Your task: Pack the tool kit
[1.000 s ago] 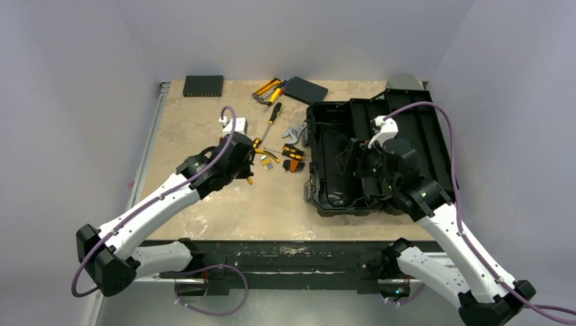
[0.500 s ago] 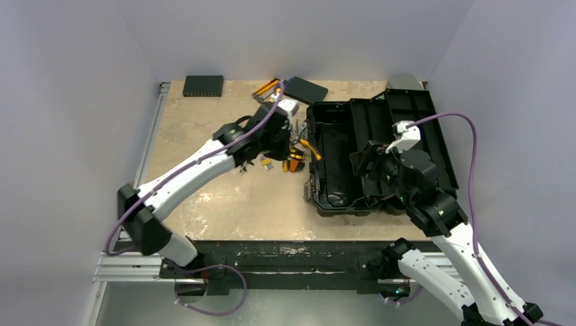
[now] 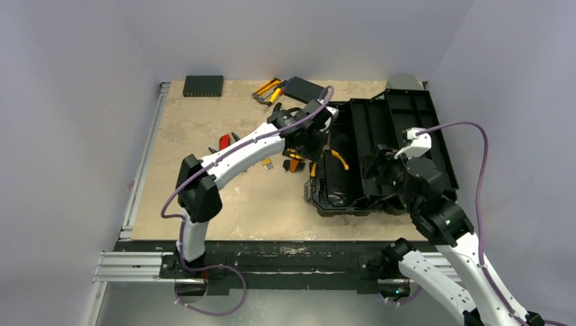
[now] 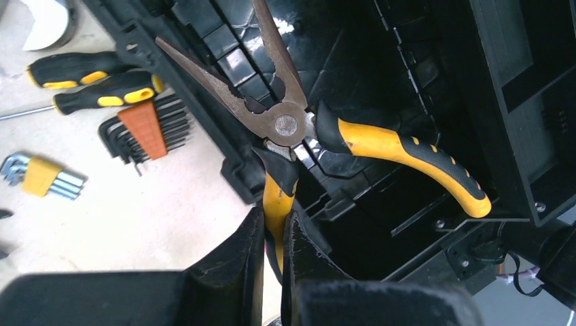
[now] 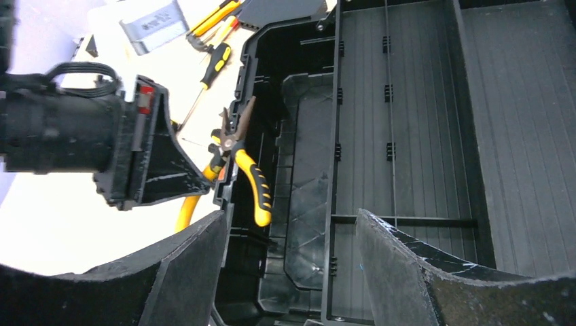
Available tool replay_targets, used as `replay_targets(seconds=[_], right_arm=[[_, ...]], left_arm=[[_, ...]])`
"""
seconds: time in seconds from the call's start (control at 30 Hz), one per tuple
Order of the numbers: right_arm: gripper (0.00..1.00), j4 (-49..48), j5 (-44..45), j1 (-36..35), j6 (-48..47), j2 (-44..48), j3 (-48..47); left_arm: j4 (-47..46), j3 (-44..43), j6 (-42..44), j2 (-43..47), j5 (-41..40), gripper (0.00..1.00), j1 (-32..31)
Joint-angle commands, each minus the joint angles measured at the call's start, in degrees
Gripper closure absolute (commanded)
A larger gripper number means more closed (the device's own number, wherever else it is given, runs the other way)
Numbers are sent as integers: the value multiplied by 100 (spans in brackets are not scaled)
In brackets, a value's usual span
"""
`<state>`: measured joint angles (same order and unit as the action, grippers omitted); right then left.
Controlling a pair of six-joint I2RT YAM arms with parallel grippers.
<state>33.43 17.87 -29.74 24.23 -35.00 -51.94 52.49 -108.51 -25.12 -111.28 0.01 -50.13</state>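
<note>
Pliers (image 4: 285, 125) with yellow-and-black handles are pinched in the left gripper (image 4: 274, 234) by just one handle, fingers squeezed tight on it. The other handle sticks out sideways over the dark inside of the toolbox (image 3: 407, 115), and the nose is spread apart, pointing across the box's left wall. So the tool hangs right at the box's left edge, partly over the main tub, not resting on anything that I can see.

Toolbox itself sits open on the right half of the table (image 3: 170, 122), lid folded back toward the right. Right gripper (image 5: 291, 221) hovers above the box interior, fingers spread wide with nothing between them.

Out on the tabletop just left of the box: two yellow-black screwdrivers (image 4: 102, 100), a hex key set in an orange holder (image 4: 144, 129), and a smaller set in a yellow holder (image 4: 41, 178). Red-handled tool (image 3: 224, 141) lies further left, partly hidden by the left arm. More yellow-handled tools (image 3: 268, 89) sit at the far edge.
</note>
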Motion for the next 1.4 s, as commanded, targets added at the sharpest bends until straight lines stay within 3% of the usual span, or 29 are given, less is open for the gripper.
replay_targets(seconds=[0.0, 0.2, 0.3, 0.4, 0.5, 0.67, 0.77, 0.97, 1.37], right_arm=[[31, 37, 290, -31, 30, 119, 13], [31, -8, 264, -27, 42, 43, 81], [31, 14, 224, -31, 54, -25, 79], [31, 14, 232, -32, 51, -1, 107], [31, 19, 247, -25, 56, 24, 127], [31, 41, 235, -27, 57, 34, 127], [31, 30, 235, -31, 56, 59, 164], [31, -3, 187, -28, 64, 75, 209], [31, -144, -5, -30, 108, -16, 300]], left_arm=[[-55, -687, -159, -338, 328, 100, -38], [54, -1045, -245, -789, 464, 91, -50], [35, -1073, -280, -799, 600, 67, -50], [-211, -745, -287, -483, 601, 36, -50], [-425, -330, -315, -41, 439, 26, -12], [-604, 485, -539, 704, 342, 21, 330], [-939, 1327, -824, 1340, 165, 2, 691], [-1656, 3036, -1491, 2572, 19, 0, 1678], [-1125, 3232, -2630, 1923, -670, 12, 2674]])
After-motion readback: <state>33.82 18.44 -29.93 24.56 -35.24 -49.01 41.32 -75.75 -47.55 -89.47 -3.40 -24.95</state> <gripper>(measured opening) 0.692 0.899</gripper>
